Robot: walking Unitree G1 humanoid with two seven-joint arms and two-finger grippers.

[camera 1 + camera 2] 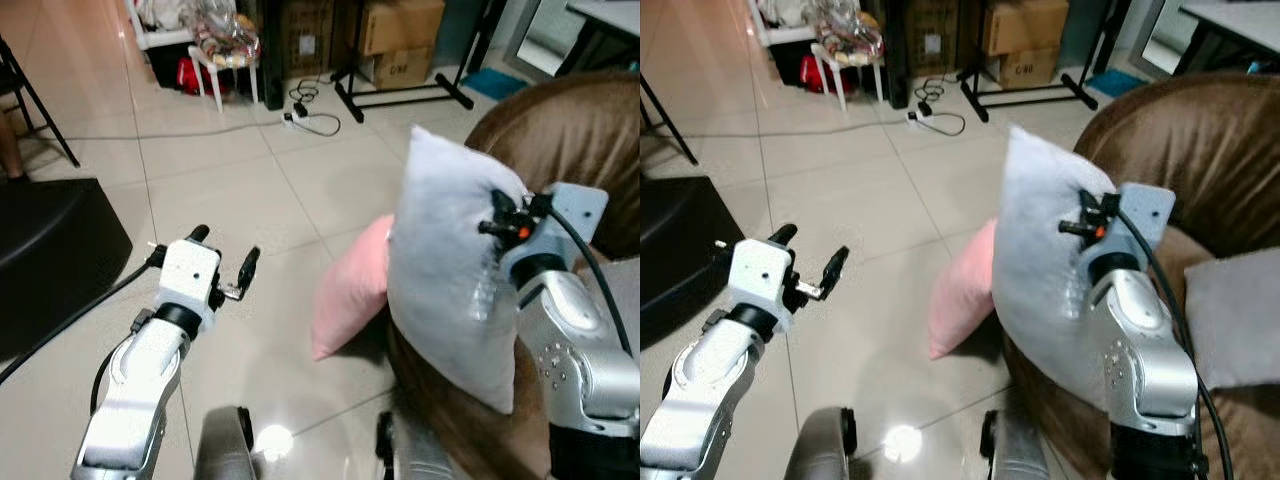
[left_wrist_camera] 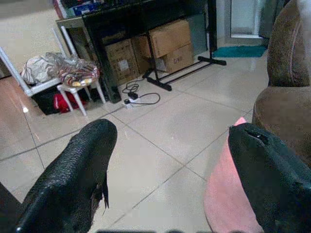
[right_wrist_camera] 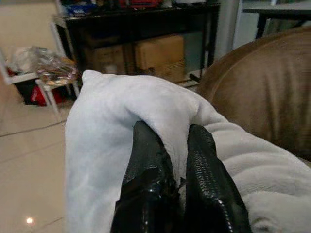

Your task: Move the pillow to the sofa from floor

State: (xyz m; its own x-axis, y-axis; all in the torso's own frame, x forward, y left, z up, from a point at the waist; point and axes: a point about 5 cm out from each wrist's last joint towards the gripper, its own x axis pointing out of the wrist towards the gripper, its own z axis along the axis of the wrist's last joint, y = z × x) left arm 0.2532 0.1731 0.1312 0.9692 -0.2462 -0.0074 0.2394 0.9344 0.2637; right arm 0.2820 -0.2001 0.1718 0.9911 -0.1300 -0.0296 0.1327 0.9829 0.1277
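Grey pillow point(image 1: 450, 280), soft plush fabric, rectangular, held upright off the floor beside the brown velvety sofa point(image 1: 1200, 170), a fold at its edge pinched between the right gripper point(image 3: 177, 160) fingers point(image 3: 146, 165). Pink pillow point(image 1: 350, 290) leans against the sofa front on the glossy tiled floor point(image 1: 250, 200). Left gripper point(image 1: 225, 262) hovers over the tiles, fingers wide apart, holding nothing.

Pillow point(image 1: 450, 270) hangs upright from the right gripper point(image 3: 170, 160), fingers point(image 3: 146, 165) pinched on its top edge, before the sofa point(image 1: 570, 150) at right; second pillow point(image 1: 350, 290) leans on the floor point(image 1: 250, 200) against the sofa, just left of the held one; left gripper point(image 1: 225, 260) hovers over floor, well left; boxes point(image 1: 400, 40) and stool point(image 1: 225, 50) stand far behind.
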